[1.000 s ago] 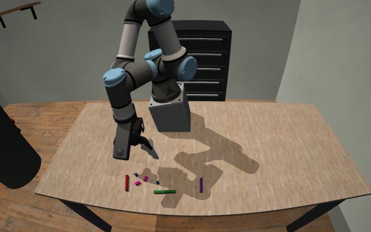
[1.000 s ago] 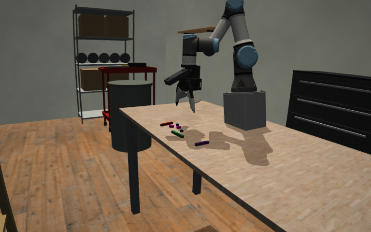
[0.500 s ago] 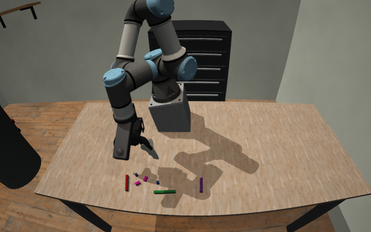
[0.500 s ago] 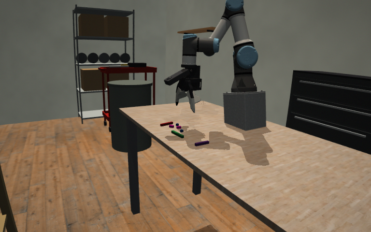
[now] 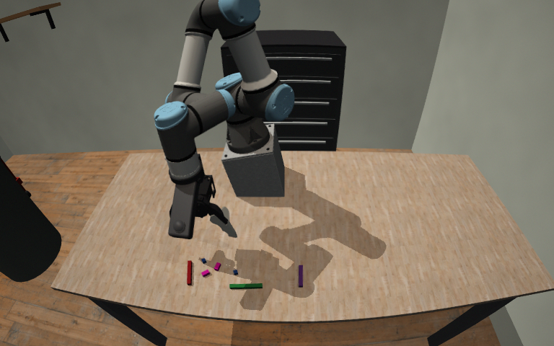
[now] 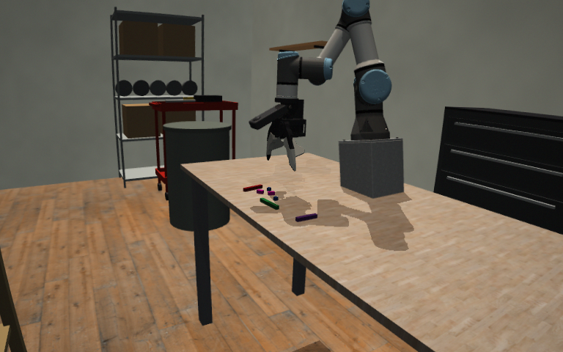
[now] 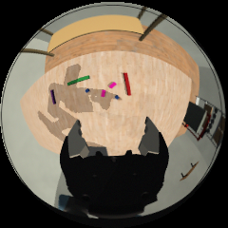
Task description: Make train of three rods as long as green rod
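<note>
The green rod (image 5: 245, 285) lies flat near the table's front edge. A red rod (image 5: 189, 272) lies to its left. Two magenta rods (image 5: 217, 266) (image 5: 205, 273) and two blue rods (image 5: 203, 260) (image 5: 235, 271) lie between them, all apart. A purple rod (image 5: 300, 275) lies alone to the right. My gripper (image 5: 216, 218) is open and empty, hanging well above the table behind the rods. In the wrist view the fingers frame bare table, with the green rod (image 7: 78, 81), the red rod (image 7: 126, 84) and the purple rod (image 7: 52, 97) farther ahead. The exterior view shows the gripper (image 6: 282, 159) above the rods (image 6: 269, 203).
The arm's grey base block (image 5: 254, 167) stands on the table behind the gripper. A black drawer cabinet (image 5: 304, 81) stands behind the table. A dark bin (image 6: 196, 174) and a red cart (image 6: 193, 105) stand off the table's left side.
</note>
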